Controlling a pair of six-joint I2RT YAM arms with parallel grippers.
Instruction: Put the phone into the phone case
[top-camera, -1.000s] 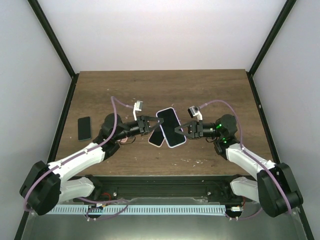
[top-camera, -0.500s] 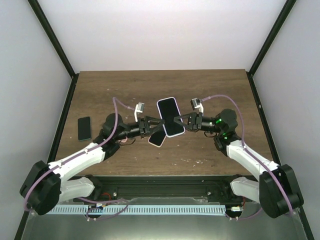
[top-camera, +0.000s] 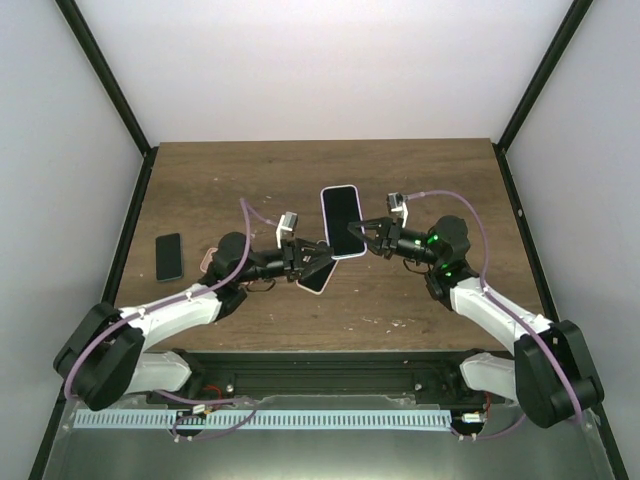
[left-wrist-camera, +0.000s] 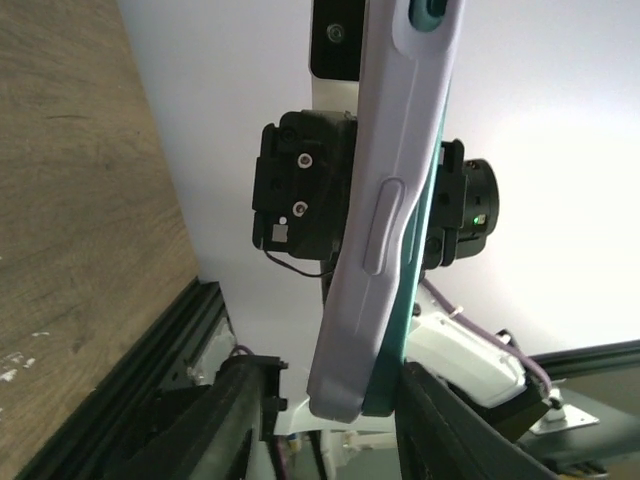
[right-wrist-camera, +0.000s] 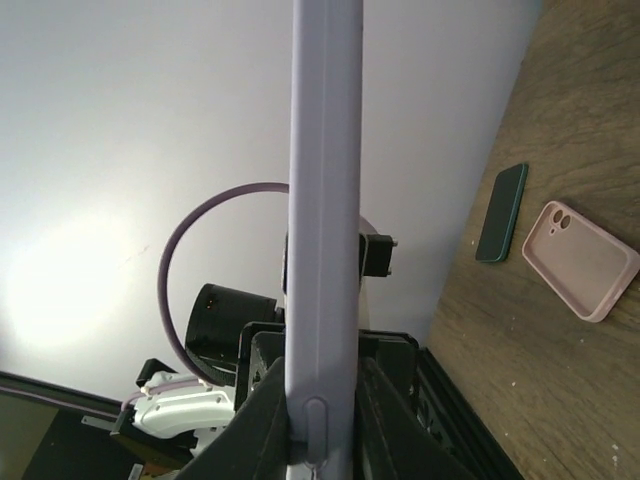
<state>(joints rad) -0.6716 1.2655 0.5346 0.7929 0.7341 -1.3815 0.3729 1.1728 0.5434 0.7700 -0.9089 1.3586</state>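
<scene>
My right gripper (top-camera: 362, 232) is shut on a lavender phone case (top-camera: 342, 222) and holds it raised over the middle of the table. The black-screened phone (top-camera: 341, 218) sits in the case. In the right wrist view the case (right-wrist-camera: 322, 200) stands edge-on between the two fingers (right-wrist-camera: 265, 405). In the left wrist view the phone's teal edge (left-wrist-camera: 420, 300) sticks out of the case (left-wrist-camera: 385, 200) along one side. My left gripper (top-camera: 316, 251) is open at the case's lower end. Its fingers (left-wrist-camera: 235, 400) straddle that end, with a gap on one side.
Another dark phone with a pink rim (top-camera: 316, 275) lies on the table under the grippers. At the left lie a dark teal phone (top-camera: 169, 257) and an empty pink case (right-wrist-camera: 580, 258). A black frame rail (top-camera: 300, 365) runs along the near edge.
The left gripper has opened and no longer grips the case. The right gripper has carried the cased phone up and toward the far side, and the left gripper has moved only slightly.
</scene>
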